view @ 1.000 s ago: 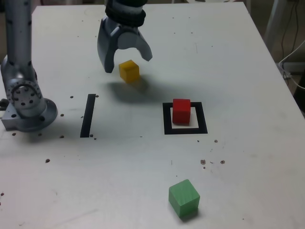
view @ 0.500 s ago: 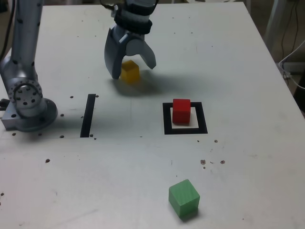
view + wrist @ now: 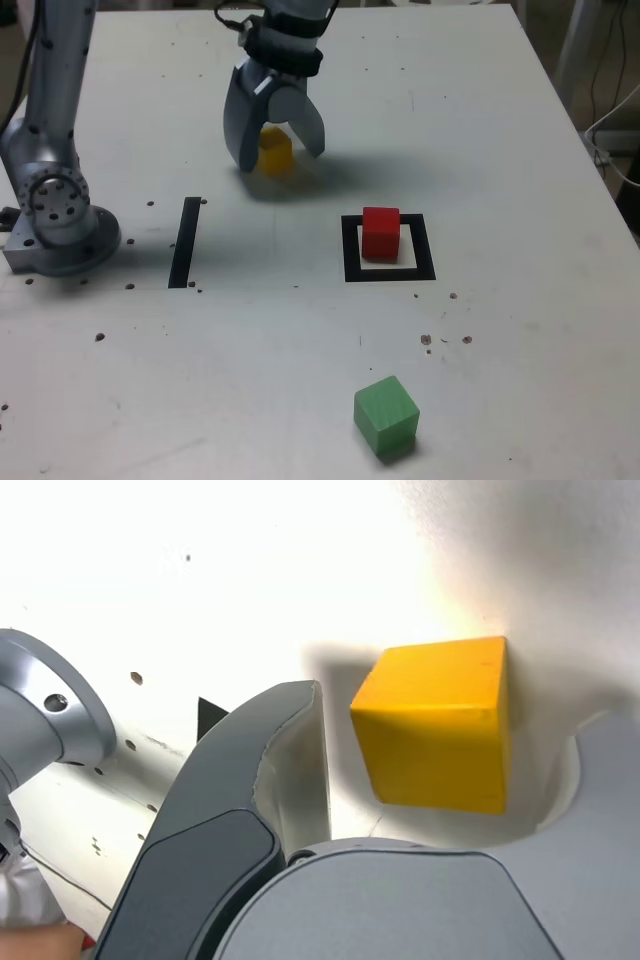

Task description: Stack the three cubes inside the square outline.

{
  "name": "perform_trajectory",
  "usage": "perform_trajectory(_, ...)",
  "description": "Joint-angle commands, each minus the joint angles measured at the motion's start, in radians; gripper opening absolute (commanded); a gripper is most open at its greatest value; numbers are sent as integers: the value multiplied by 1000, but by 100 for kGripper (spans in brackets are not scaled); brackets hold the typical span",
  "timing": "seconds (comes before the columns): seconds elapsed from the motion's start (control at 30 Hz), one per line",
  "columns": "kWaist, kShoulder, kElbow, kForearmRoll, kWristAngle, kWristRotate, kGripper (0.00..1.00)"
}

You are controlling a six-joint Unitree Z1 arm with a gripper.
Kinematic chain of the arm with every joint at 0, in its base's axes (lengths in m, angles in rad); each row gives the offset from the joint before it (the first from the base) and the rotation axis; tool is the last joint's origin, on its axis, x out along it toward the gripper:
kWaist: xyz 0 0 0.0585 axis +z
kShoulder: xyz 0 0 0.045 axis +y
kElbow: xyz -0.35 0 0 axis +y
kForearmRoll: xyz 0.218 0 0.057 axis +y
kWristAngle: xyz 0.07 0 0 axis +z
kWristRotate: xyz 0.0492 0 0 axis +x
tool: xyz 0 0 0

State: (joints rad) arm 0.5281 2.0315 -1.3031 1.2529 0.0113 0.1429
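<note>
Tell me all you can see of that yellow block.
The yellow block is a small, plain cube with flat faces and fairly crisp edges, its material unclear. It sits on the white table, between the open fingers of the claw, with a visible gap beside the nearer finger.

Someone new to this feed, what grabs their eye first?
Probably the yellow cube, big and bright between the open jaws of the gripper in the wrist view. In the exterior view, the red cube stands out inside the black square outline, with the green cube alone near the bottom edge.
</note>
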Motion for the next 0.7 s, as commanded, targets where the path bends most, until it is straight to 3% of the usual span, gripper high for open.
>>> perform_trajectory(0.0, 1, 10, -5, -2, -3, 7, 70)
perform_trajectory(0.17, 1, 15, -13, -3, 0, 12, 57)
perform_trajectory(0.4, 1, 12, -19, -17, 14, 21, 29)
perform_trajectory(0.67, -1, 8, -16, -20, 13, 37, 27)
